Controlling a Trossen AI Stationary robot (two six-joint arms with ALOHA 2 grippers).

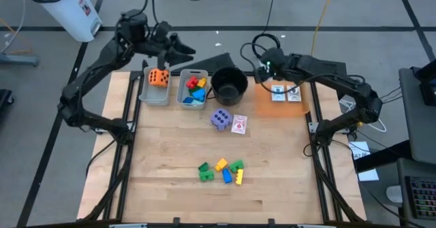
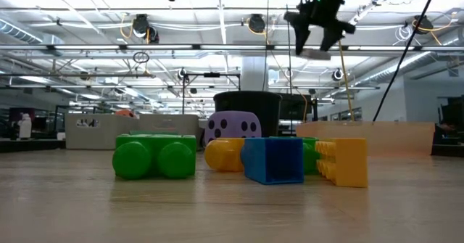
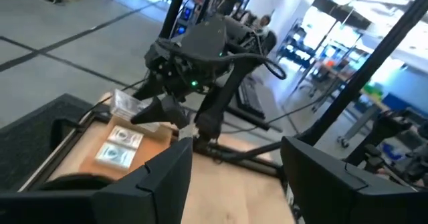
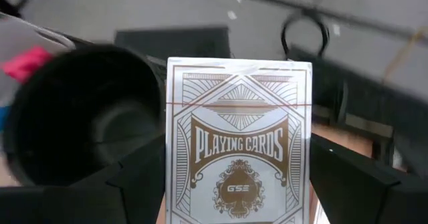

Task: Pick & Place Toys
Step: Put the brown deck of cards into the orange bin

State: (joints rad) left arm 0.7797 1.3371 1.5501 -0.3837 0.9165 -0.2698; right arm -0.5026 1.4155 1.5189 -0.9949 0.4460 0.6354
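- Right gripper (image 4: pixel 237 184) clamps a white pack of playing cards (image 4: pixel 238 140) between its two dark fingers, holding it in the air just beside the round black pot (image 4: pixel 80 127), over the far right of the table.
- In the high view this gripper (image 1: pixel 267 68) hangs above an orange tray (image 1: pixel 266 105) on which two more card packs (image 1: pixel 285 92) lie side by side.
- Left gripper (image 1: pixel 178 47) hangs beyond the table's far edge, above the two grey bins; its fingers (image 3: pixel 160 177) stand apart with nothing between them.
- Left grey bin (image 1: pixel 154 96) holds the orange die (image 1: pixel 159 77).
- Second grey bin (image 1: pixel 193 100), between that one and the pot, holds red, blue and yellow blocks (image 1: pixel 195 87).
- Purple die (image 1: pixel 220 119) sits on the wooden table (image 1: pixel 170 160) in front of the pot, with a red-backed card pack (image 1: pixel 239 124) just beside it.
- Nearer the front, a cluster of green, yellow and blue blocks (image 1: pixel 221 171) lies close together, well apart from the bins.
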